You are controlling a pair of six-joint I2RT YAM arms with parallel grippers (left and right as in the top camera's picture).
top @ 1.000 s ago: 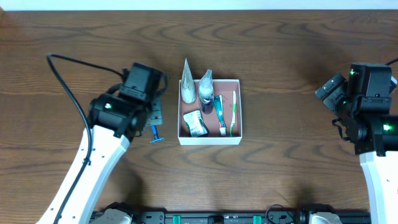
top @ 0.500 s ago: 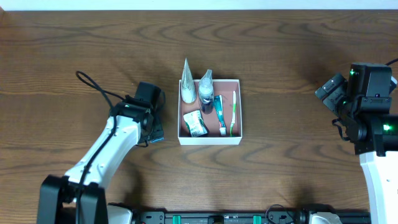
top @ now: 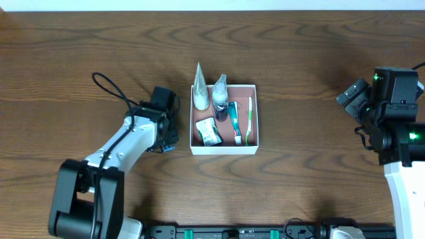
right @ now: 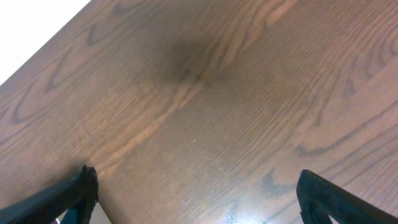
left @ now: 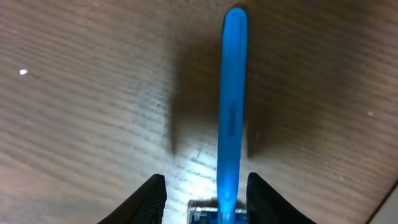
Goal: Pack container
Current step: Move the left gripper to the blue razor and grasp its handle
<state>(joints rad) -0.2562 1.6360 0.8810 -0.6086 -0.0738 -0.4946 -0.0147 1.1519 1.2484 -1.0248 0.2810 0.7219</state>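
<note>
left gripper is low on the table w/ jaws part-open astride the blue razor. the handle runs btwn the fingers, close by one w/ a gap to the other, so nothing's clamped yet. the container sits just right of that arm, mid-table, already holding a green toothbrush, a toothpaste tube, a small dark bottle & a sachet. you're at the pick step, prob. for the last loose item. next: close squarely on the handle, lift clear of the near wall, then carry it over & drop it in. right gripper hangs wide open over bare wood, well apart.
</note>
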